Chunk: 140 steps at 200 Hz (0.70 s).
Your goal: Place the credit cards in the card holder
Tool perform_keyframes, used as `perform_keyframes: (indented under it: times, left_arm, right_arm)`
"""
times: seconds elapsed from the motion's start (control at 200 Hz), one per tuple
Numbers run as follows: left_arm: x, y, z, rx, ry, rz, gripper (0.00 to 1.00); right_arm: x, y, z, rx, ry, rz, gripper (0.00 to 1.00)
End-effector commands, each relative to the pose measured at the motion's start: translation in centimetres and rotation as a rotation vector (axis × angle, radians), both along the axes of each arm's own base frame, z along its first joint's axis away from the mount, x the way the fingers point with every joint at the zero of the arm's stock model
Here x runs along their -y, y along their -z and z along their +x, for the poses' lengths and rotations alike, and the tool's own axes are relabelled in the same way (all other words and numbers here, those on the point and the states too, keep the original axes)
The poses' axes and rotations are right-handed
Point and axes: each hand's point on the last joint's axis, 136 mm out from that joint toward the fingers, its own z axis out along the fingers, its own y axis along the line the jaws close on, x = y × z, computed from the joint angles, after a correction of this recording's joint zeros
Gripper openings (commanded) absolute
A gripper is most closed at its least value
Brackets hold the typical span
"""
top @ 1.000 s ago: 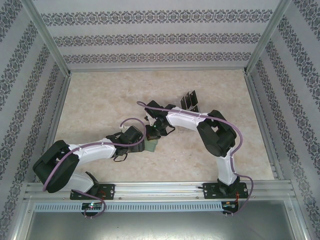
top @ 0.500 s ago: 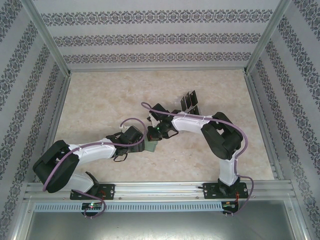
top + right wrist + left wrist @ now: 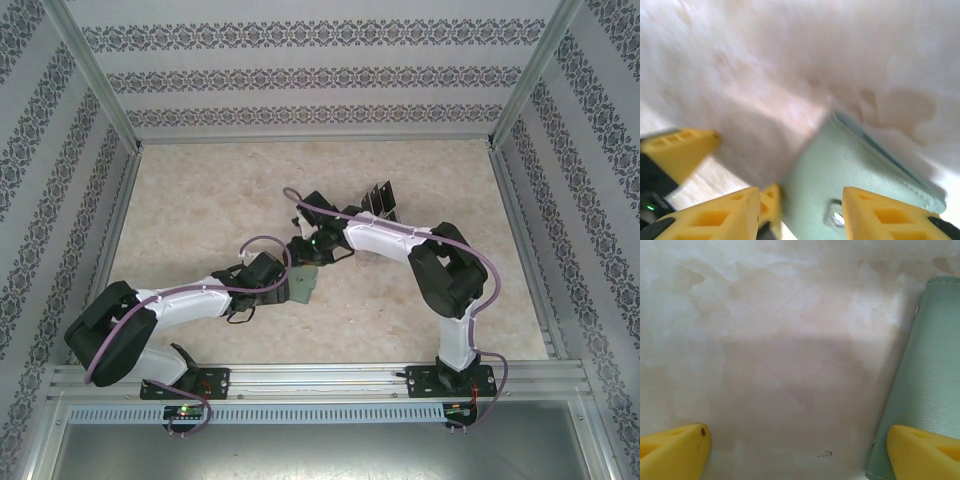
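The sage-green card holder (image 3: 304, 286) lies flat on the marble table, mid-front. My left gripper (image 3: 800, 452) stands wide open at its left edge, with one yellow fingertip (image 3: 922, 450) over the holder (image 3: 935, 375) and the other on bare table. My right gripper (image 3: 800, 215) hovers open just above the holder (image 3: 855, 160), near its metal snap (image 3: 838, 218); nothing is between its fingers. This view is blurred by motion. The left gripper's fingertips (image 3: 680, 147) show beside it. Black credit cards (image 3: 378, 199) stand upright behind the right arm.
Patterned walls with metal rails close in the table on three sides. The right arm's forearm (image 3: 385, 238) lies just in front of the standing cards. Open marble lies to the far left and front right.
My right gripper has gone from shut to open and has pulled back a little from the holder towards the far side. The left arm has stayed put.
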Motion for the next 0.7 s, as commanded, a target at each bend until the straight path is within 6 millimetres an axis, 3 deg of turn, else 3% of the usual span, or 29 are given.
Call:
perform_keyframes:
  times: [0.0,0.16,0.25,0.285,0.375,0.51,0.695]
  left_arm:
    - [2.4,0.5,-1.2,-0.045,0.031,-0.12,0.92]
    - [3.0,-2.0,-0.6,0.011,0.043,-0.14,0.95]
    - [2.7,-4.5,0.3,0.069,0.038,-0.121,1.0]
    - [2.5,-5.6,0.8,0.095,0.036,-0.111,1.0]
    - [1.6,-8.5,1.9,0.163,0.016,-0.083,1.0]
    - [-2.0,-13.0,3.7,0.266,-0.063,-0.031,1.0]
    - [-9.7,-18.3,6.2,0.438,-0.199,0.057,1.0]
  right_arm:
    - [0.3,-5.5,2.3,0.103,0.03,0.058,0.51]
    - [3.9,-9.8,4.0,0.195,0.109,0.076,0.62]
    - [7.0,-11.9,4.4,0.251,0.172,0.081,0.77]
    - [8.4,-12.9,4.5,0.279,0.201,0.083,0.97]
    - [12.4,-15.1,4.7,0.352,0.294,0.091,0.98]
    - [19.5,-17.9,4.8,0.473,0.468,0.064,0.98]
    - [30.4,-19.2,4.4,0.667,0.776,-0.127,0.98]
